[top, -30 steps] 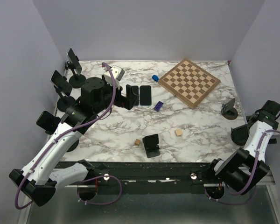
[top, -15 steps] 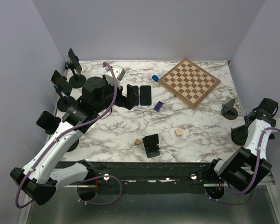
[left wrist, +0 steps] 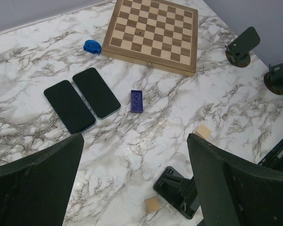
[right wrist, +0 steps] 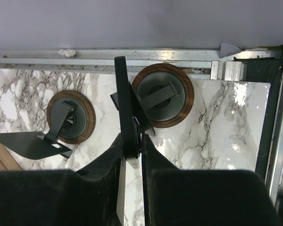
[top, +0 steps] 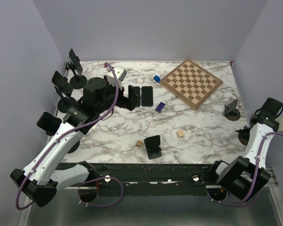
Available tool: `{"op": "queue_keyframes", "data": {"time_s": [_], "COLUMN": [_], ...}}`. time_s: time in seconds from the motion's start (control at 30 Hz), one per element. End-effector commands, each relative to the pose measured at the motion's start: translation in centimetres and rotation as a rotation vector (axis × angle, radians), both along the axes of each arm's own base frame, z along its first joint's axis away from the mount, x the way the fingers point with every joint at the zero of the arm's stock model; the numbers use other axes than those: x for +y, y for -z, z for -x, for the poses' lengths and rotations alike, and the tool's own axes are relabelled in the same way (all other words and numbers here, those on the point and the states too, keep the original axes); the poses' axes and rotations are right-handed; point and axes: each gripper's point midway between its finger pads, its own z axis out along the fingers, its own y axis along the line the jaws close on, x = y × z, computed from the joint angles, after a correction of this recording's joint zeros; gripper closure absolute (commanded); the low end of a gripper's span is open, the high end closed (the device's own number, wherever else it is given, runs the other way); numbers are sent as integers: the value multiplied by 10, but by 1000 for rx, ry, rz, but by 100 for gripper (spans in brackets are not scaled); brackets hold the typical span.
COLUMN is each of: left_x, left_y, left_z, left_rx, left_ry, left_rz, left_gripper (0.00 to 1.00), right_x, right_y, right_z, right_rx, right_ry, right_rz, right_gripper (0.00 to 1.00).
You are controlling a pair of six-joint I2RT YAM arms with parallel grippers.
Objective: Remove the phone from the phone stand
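Clenching right jaws on thin black slab phone [right wrist: 124,94], seen edge-on, likely for lifting out. Seating phone, not yet lifted, in round wood-rimmed grey metal stand [right wrist: 177,101] at right edge of white marble bench [right wrist: 212,136]. Farther in, holding left jaws spread, empty, above two flat black phones [left wrist: 96,92], seemingly clear of work.

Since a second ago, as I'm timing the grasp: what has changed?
The right gripper closed on the phone, which stands edge-on at the phone stand, and the right arm shifted slightly. The left gripper stayed open and in place; the phone and its stand visibly tilted or turned.
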Motion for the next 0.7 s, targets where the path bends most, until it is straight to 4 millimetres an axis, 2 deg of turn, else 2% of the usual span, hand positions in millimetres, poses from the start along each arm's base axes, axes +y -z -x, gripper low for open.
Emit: {"op": "queue_keyframes", "data": {"time_s": [0.0,0.07,0.23,0.43,0.67], "left_x": [-4,-5,-5,-6,-7], "left_y": [-5,-5,-4,-2,0], "left_z": [1,1,1,1,-1], "left_rx": [-14,-14,-11,-3,0], "left_ry": [19,22,23,28,24], "left_rz": [9,9,10,10,6], "left_gripper": [1,1,1,1,1], "right_x": [-8,-9,-9,-8,13], "right_y": [-10,-4,-4,-39,-66], "right_z": [2,1,-3,-14,-37], "right_rx": [20,36,45,-14,-124], "right_ry": [-8,-28,-87,-192,-379], "right_rz": [50,49,74,173,207], "right_gripper": [93,99,99,99,99]}}
